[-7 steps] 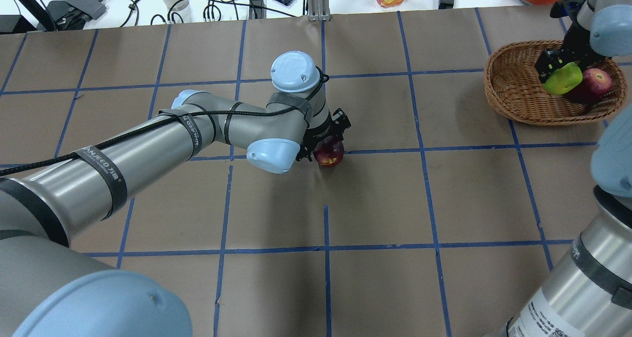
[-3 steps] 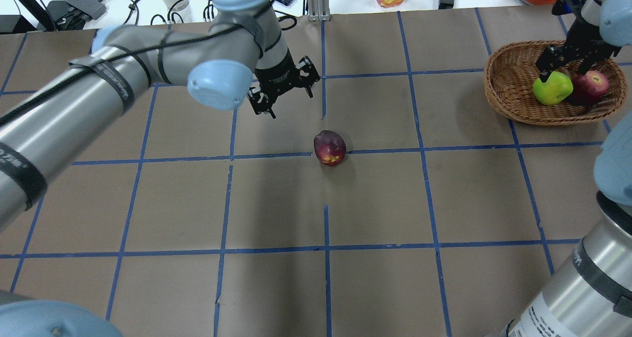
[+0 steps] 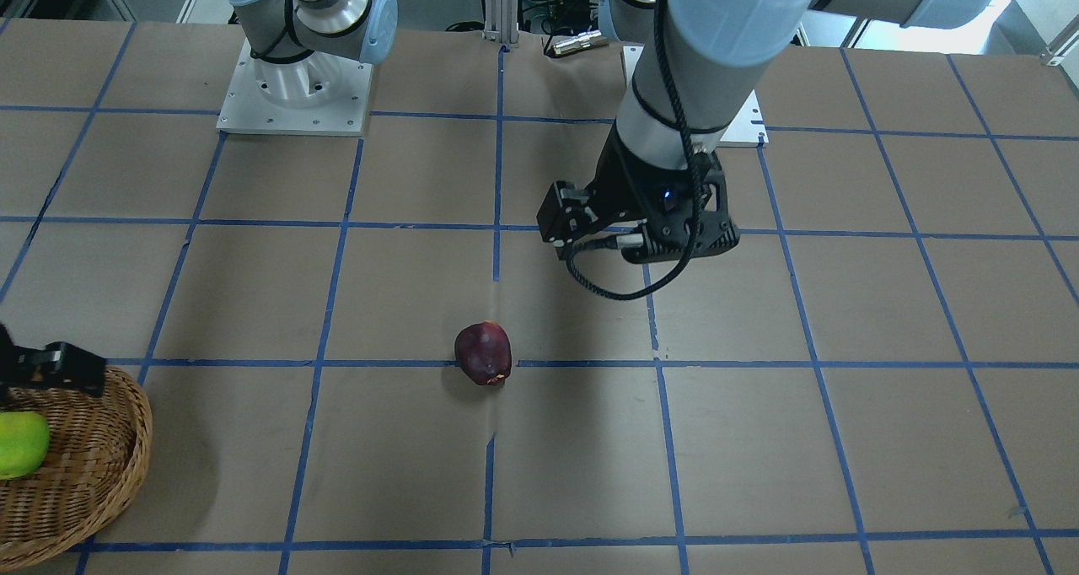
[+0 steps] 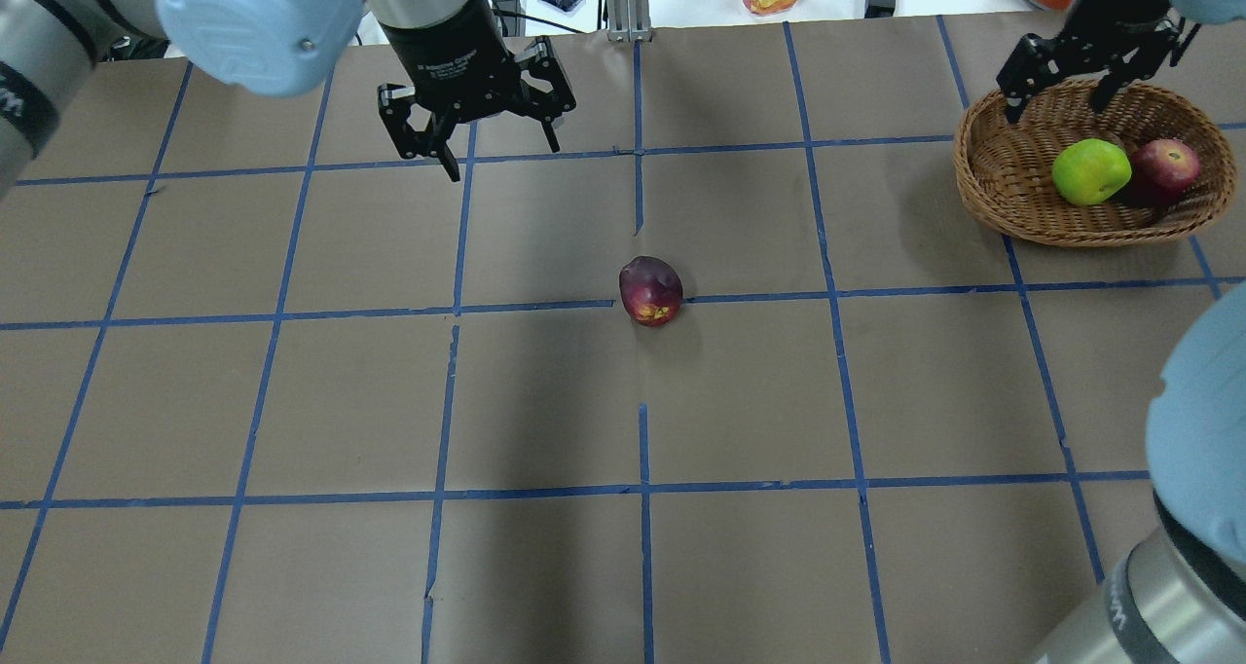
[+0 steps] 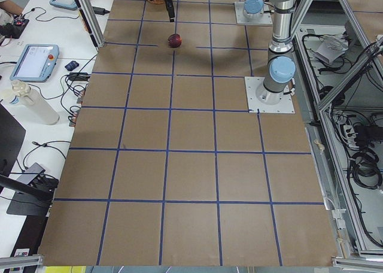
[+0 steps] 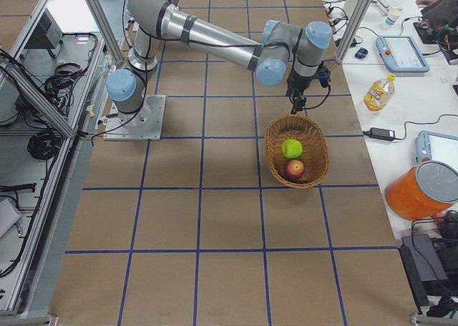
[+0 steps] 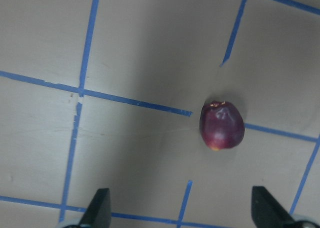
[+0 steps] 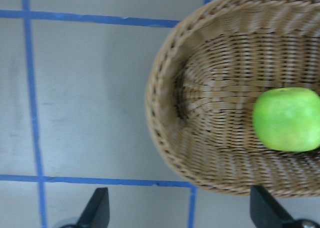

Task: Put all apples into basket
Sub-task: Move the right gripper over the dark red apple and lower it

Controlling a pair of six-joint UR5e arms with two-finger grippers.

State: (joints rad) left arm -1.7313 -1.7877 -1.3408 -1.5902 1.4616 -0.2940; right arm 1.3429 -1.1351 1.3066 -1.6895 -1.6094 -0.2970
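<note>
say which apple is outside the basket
The dark purple-maroon apple, alone on the table; the lime green apple and the red apple sit in the tan wicker basket.

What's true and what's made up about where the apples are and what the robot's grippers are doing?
1. The green apple lies in the basket. True.
2. The dark purple apple is in the basket too. False: it sits out on the table, right by a blue tape line, far from the basket.
3. The left gripper is squeezing an apple. False: it is open, holds nothing and hangs above the table.
4. The red apple is in the basket, right beside the green apple. True.
5. The right gripper is open and holds nothing, up over the basket's rim. True.
</note>
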